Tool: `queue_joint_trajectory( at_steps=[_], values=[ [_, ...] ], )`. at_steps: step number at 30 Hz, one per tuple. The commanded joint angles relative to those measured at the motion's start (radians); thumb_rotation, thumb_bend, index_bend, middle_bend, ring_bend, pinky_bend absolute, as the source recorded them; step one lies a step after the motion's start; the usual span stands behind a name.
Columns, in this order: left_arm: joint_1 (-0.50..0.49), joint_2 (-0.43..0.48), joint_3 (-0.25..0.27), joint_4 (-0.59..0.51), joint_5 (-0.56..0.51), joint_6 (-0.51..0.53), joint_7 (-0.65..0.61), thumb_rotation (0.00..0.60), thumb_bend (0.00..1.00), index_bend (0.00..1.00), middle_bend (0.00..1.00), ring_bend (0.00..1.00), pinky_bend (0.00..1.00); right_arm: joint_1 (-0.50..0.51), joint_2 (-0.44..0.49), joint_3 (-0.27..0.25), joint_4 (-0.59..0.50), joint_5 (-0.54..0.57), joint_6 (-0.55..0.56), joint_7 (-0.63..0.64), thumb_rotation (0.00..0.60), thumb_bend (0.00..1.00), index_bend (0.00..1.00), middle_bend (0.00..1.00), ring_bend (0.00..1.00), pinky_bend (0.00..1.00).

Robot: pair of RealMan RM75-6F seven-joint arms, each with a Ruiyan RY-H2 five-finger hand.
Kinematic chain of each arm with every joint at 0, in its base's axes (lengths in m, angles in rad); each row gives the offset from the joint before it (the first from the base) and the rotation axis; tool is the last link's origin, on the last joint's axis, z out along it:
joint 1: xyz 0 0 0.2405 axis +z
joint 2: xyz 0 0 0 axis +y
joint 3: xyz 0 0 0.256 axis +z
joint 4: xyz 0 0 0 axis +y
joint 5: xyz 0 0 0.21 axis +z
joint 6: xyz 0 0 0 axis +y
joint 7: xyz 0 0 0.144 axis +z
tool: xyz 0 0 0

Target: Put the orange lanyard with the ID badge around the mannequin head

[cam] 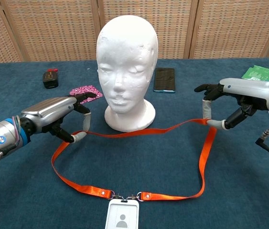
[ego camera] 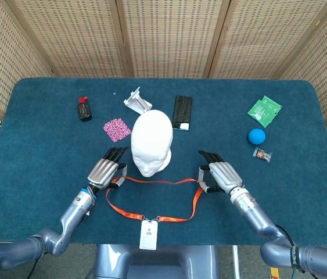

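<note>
Both hands have the orange lanyard (cam: 203, 157) pinched: left hand (cam: 53, 114) holds the strap between thumb and finger on its side, right hand (cam: 237, 98) likewise, remaining fingers spread. The strap between them sags just in front of the mannequin head (cam: 127, 62); the ID badge (cam: 121, 217) lies near the bench's (ego camera: 35, 145) front edge. Grasp step looks done, lift not yet. Next: raise both hands above the crown, hold the loop wide, carry it back over. Room overhead is open (phone (cam: 164, 78) and pink patch (cam: 84, 90) sit behind, low).
</note>
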Motion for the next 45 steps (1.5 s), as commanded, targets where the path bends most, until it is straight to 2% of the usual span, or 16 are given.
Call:
queue_joint_trajectory(
  at_steps=[1,6,8,21,30,38,45],
  values=[
    [0.035,0.018,0.035,-0.010,0.052,0.063,-0.034,0.600,0.43,0.64,0.00,0.00,0.00,-0.015,0.020,-0.020,-0.031,-0.051,0.025,0.000,0.600,0.75,0.73,0.00,0.00,0.00],
    [0.055,0.045,0.067,-0.019,0.134,0.149,-0.096,0.600,0.43,0.65,0.00,0.00,0.00,-0.031,0.051,-0.045,-0.075,-0.126,0.051,0.005,0.600,0.75,0.74,0.00,0.00,0.00],
    [0.062,0.066,0.080,-0.024,0.186,0.212,-0.103,0.600,0.43,0.65,0.00,0.00,0.00,-0.035,0.070,-0.066,-0.096,-0.192,0.069,-0.007,0.600,0.75,0.74,0.00,0.00,0.00],
    [0.048,0.115,0.093,-0.041,0.322,0.346,-0.120,0.600,0.43,0.65,0.00,0.00,0.00,-0.042,0.139,-0.108,-0.147,-0.376,0.122,0.050,0.600,0.75,0.74,0.00,0.00,0.00],
    [0.034,0.141,0.090,-0.029,0.408,0.448,-0.119,0.600,0.43,0.66,0.00,0.00,0.00,-0.058,0.168,-0.137,-0.104,-0.539,0.229,0.052,0.600,0.75,0.75,0.00,0.00,0.00],
    [0.006,0.188,0.065,-0.079,0.450,0.486,-0.070,0.600,0.43,0.67,0.00,0.00,0.00,-0.062,0.204,-0.131,-0.105,-0.615,0.306,0.052,0.600,0.75,0.75,0.00,0.00,0.00],
    [-0.016,0.247,0.022,-0.181,0.432,0.475,-0.035,0.600,0.43,0.67,0.00,0.00,0.00,-0.061,0.259,-0.088,-0.169,-0.601,0.345,0.047,0.600,0.75,0.75,0.00,0.00,0.00]
  ],
)
